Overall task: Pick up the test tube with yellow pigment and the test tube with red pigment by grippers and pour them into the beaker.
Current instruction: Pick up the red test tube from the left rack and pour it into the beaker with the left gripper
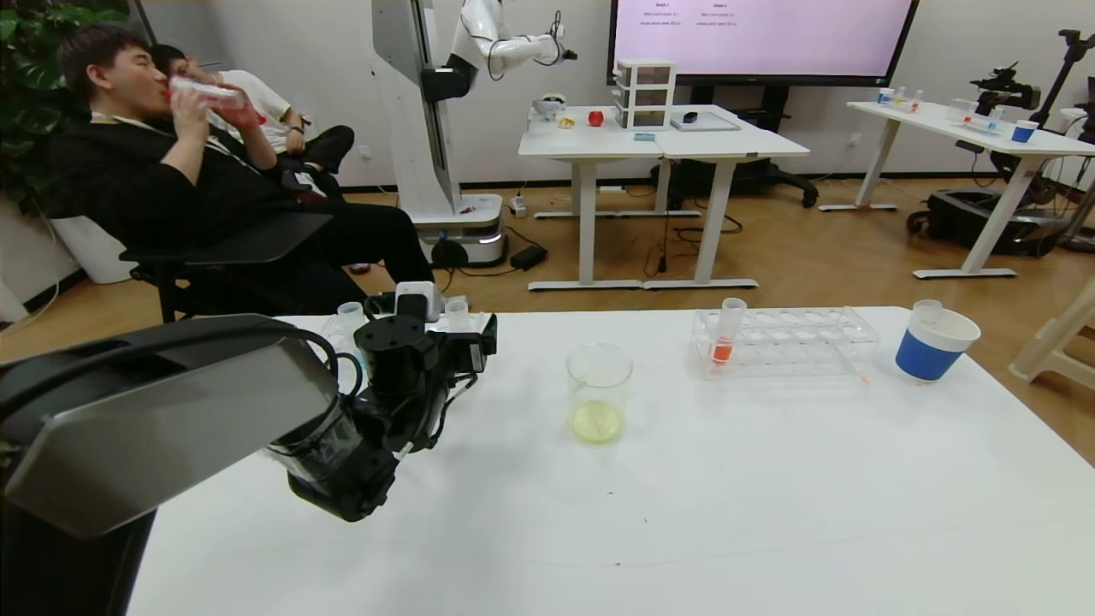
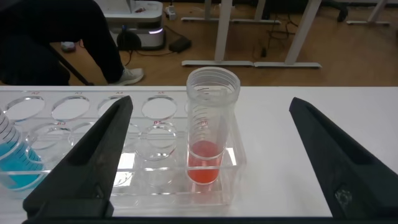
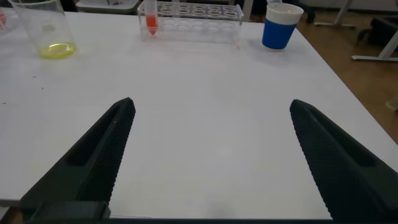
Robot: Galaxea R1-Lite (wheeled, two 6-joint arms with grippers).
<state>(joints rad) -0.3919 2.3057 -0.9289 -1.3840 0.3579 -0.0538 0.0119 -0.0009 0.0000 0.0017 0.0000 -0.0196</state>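
Observation:
In the left wrist view my left gripper (image 2: 211, 104) is open, with one finger on each side of a test tube with red pigment (image 2: 207, 143). The fingers do not touch the tube, which stands upright in the end slot of a clear rack (image 2: 155, 190). In the head view the left gripper (image 1: 425, 329) is at the table's far left. The beaker (image 1: 598, 393) stands mid-table with yellow liquid at its bottom. A second tube with red pigment (image 1: 726, 334) stands in another rack (image 1: 796, 338) on the right. My right gripper (image 3: 211, 106) is open and empty over bare table. No tube with yellow pigment shows.
A tube with blue liquid (image 2: 13, 165) stands in the left rack. A blue-and-white paper cup (image 1: 935, 341) sits right of the right rack. The right wrist view shows the beaker (image 3: 43, 31), the right rack (image 3: 193, 12) and the cup (image 3: 280, 25) farther off.

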